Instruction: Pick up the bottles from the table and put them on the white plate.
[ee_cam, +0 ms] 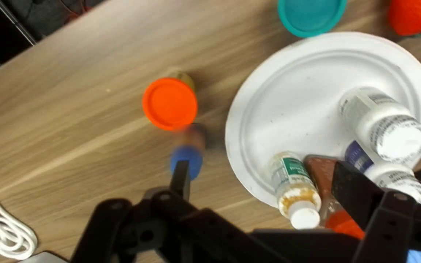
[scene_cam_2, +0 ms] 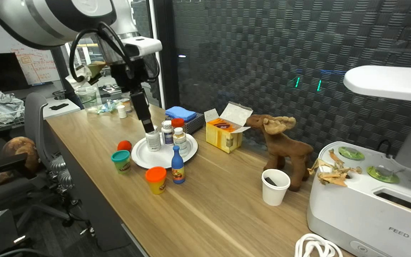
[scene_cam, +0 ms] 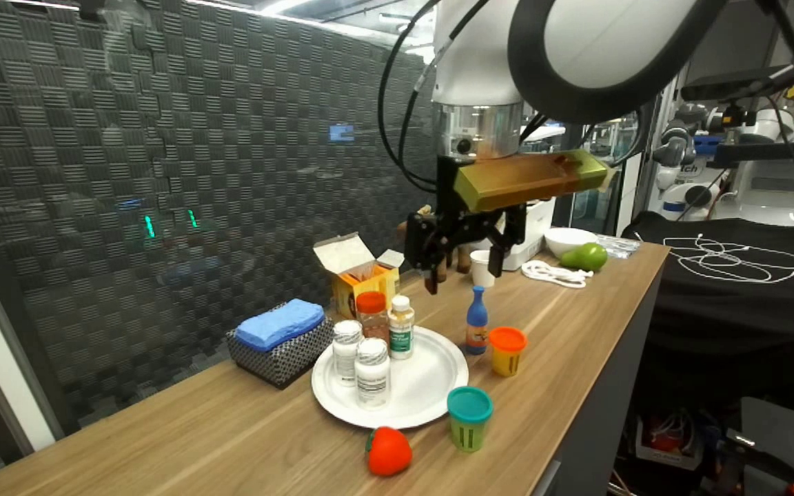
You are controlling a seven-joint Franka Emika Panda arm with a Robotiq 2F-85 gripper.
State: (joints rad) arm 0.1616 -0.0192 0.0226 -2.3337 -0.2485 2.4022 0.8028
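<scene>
Green tub (scene_cam_2: 121, 162): well ahead of the fingers (ee_cam: 182, 180), beside the white plate (ee_cam: 294, 98); not a bottle, so presumably not mine to lift.
Gripper (scene_cam: 464, 275): fingers spread wide, nothing between them; so set, I judge, to straddle a bottle.
Orange tub (scene_cam_2: 156, 180): below and ahead of one finger, just beside the blue bottle (scene_cam_2: 177, 167), where I expect it to crowd my approach.
White plate: lower than the fingers, bearing four upright bottles (scene_cam_2: 180, 141), grouped there presumably because they are done.
Blue bottle: upright on the table (scene_cam_2: 209, 200), below the fingers and off the plate; the one left to move, as I read the task. One finger covers part of it in the wrist view, as if touching; both exterior views show the two apart.
Paper cup (scene_cam_2: 275, 191): well apart from the fingers; an exterior view shows a dark object (scene_cam_2: 270, 181) inside, whereas the wrist view omits the cup.
</scene>
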